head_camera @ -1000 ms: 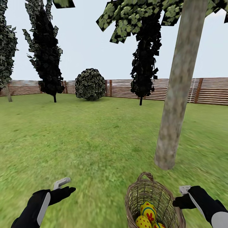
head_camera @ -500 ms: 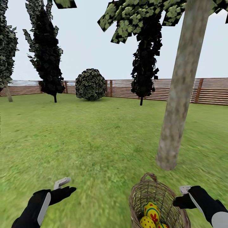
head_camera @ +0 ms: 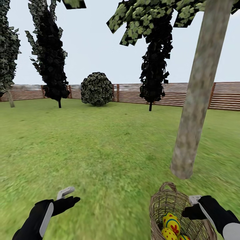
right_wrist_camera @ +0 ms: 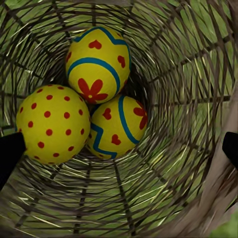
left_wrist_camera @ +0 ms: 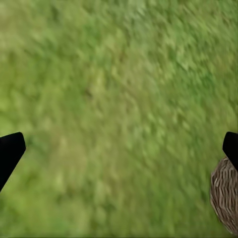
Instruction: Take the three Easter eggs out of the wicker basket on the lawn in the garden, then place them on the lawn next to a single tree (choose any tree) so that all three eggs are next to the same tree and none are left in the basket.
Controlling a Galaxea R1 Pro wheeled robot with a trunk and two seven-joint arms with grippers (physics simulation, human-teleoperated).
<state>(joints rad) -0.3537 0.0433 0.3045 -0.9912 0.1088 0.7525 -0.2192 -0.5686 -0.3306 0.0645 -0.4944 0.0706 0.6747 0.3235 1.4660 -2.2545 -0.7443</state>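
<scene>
The wicker basket [head_camera: 166, 200] stands on the lawn [head_camera: 110, 150] in front of a tall tree [head_camera: 195, 110] with a bare grey-brown trunk. Three yellow Easter eggs lie inside it, all of them [head_camera: 171, 222] [head_camera: 169, 234] showing in the head view. My right gripper [head_camera: 190, 205] hovers open over the basket's rim. In the right wrist view that gripper [right_wrist_camera: 120, 150] looks straight down into the basket [right_wrist_camera: 183, 99] at a flower egg [right_wrist_camera: 97, 62], a dotted egg [right_wrist_camera: 52, 124] and a zigzag egg [right_wrist_camera: 116, 126]. My left gripper [head_camera: 68, 196] hangs open over bare grass, empty.
Dark cypress-like trees [head_camera: 50, 56] [head_camera: 153, 63], a round bush [head_camera: 97, 89] and a wooden slat fence [head_camera: 200, 95] line the far edge. In the left wrist view, the open left gripper [left_wrist_camera: 120, 148] is above grass [left_wrist_camera: 99, 74] with the basket [left_wrist_camera: 225, 198] to one side.
The whole head view has shifted, so the camera moved: tree and basket sit further right in the picture. The basket now lies under my right gripper. Both arms hold the same pose.
</scene>
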